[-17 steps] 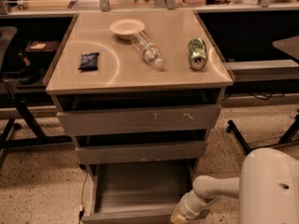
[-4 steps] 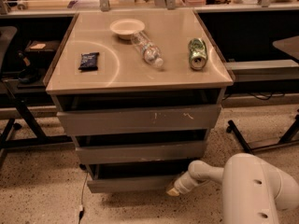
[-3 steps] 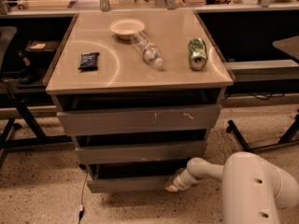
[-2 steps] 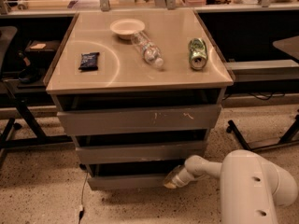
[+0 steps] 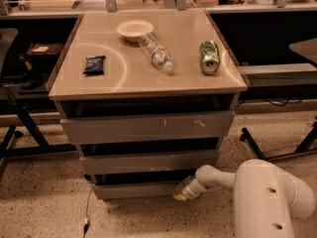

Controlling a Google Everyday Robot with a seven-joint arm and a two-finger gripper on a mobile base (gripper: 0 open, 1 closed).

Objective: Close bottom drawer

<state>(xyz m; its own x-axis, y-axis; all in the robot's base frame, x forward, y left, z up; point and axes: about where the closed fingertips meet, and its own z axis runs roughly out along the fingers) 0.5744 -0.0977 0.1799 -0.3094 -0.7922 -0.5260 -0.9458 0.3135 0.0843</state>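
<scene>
The bottom drawer (image 5: 133,190) is sitting at the foot of the grey cabinet, lowest of three, just above the speckled floor (image 5: 44,212); its narrow plain front strip is lying close under the middle drawer front (image 5: 148,161) with a dark gap showing between them; we are not able to say whether it is fully in.

The gripper (image 5: 180,194) is sitting low at the right end of that front strip and appearing to touch it; we are not able to make out whether it is parted or closed, and we are seeing nothing held in it.

The arm is coming in from the lower right; a big white rounded link (image 5: 270,197) is filling that corner; from it a slimmer white forearm (image 5: 213,176) is reaching left and sloping down toward the drawer, with the wrist angling down-left to the gripper near floor level.

Above, we are seeing the top drawer front (image 5: 148,128), taller, carrying pale scratches.

On the cabinet top (image 5: 173,81) a pale bowl (image 5: 134,29) is sitting at the back; a clear plastic bottle (image 5: 155,53) is lying on its side just in front of it, touching or nearly so; a green can (image 5: 209,57) is lying on its side toward the right edge; a dark snack packet (image 5: 94,65) is lying flat toward the left, well apart from the rest.

A thin cable (image 5: 88,209) is trailing on the floor by the cabinet's left corner.
</scene>
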